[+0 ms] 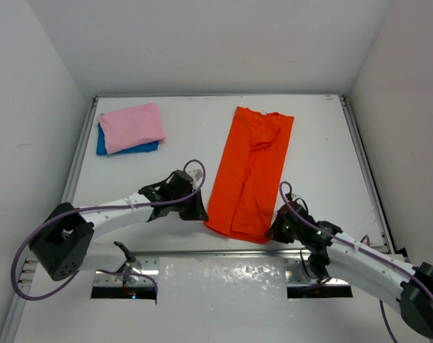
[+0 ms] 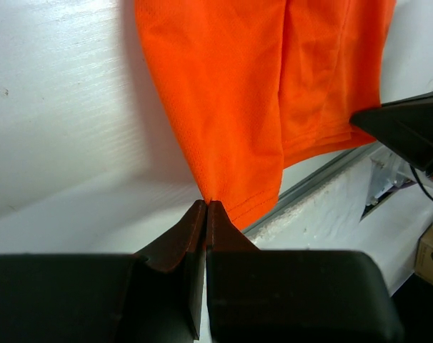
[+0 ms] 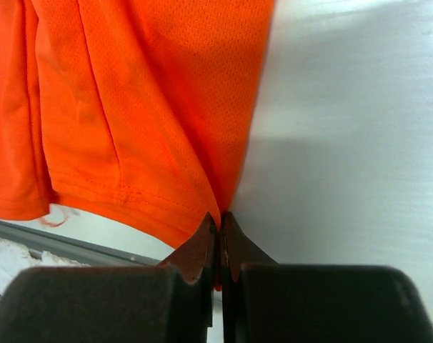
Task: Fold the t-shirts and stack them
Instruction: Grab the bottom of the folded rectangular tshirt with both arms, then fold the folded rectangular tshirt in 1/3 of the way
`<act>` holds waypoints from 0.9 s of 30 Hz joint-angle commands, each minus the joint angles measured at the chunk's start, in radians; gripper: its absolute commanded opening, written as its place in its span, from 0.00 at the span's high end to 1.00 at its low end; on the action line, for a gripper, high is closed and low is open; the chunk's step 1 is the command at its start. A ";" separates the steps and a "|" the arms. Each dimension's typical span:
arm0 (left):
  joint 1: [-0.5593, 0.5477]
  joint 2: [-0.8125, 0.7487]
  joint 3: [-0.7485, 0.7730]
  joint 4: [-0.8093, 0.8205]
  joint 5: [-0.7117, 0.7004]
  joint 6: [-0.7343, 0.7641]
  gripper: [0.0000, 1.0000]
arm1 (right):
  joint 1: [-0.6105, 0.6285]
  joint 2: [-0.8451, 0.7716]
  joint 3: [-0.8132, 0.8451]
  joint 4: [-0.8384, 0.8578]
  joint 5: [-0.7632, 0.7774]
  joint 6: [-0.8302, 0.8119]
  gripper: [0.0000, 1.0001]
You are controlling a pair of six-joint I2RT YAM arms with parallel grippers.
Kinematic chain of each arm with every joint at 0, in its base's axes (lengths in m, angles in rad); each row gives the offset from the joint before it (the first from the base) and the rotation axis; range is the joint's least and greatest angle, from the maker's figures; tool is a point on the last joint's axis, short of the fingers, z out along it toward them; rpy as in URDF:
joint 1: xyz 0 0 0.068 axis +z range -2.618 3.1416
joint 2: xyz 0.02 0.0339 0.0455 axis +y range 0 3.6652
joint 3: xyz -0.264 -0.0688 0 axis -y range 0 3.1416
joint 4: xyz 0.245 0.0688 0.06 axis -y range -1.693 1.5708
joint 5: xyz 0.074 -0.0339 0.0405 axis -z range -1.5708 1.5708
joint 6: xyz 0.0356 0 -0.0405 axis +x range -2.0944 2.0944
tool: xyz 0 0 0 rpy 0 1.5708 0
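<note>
From above, the orange-red t-shirt (image 1: 251,171) lies on the white desk (image 1: 181,121) as a long strip, its sides folded in, collar at the far end and hem at the near edge. The left gripper (image 1: 196,211) sits at the hem's near left corner and the right gripper (image 1: 279,230) at its near right corner, but this view cannot show how the fingers stand.

The wrist cameras settle that. On the left wrist, the left gripper (image 2: 206,207) has its fingers pressed together, their tips pinching the shirt's left edge just above the hem stitching. On the right wrist, the right gripper (image 3: 220,218) is likewise closed, with orange cloth caught between the tips at the shirt's right edge.

Only the overhead view takes in the far left corner of the desk. There a folded pink t-shirt (image 1: 132,126) rests on a folded blue t-shirt (image 1: 102,145), well apart from the orange one. The left wrist view also catches the other arm's dark tip (image 2: 409,128) across the hem.
</note>
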 commanded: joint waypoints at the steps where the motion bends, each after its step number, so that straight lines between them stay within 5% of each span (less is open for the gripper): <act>1: -0.003 -0.063 0.036 0.024 -0.007 -0.036 1.00 | 0.006 -0.003 0.074 -0.098 0.010 -0.040 1.00; 13: -0.009 -0.182 0.154 -0.015 -0.046 -0.216 1.00 | 0.004 0.003 0.383 -0.351 0.098 -0.114 1.00; 20: 0.022 -0.006 0.381 -0.132 -0.091 -0.147 1.00 | -0.023 0.172 0.537 -0.413 0.204 -0.163 1.00; 27: 0.207 0.102 0.482 -0.074 -0.005 -0.130 1.00 | -0.167 0.298 0.612 -0.382 0.187 -0.221 1.00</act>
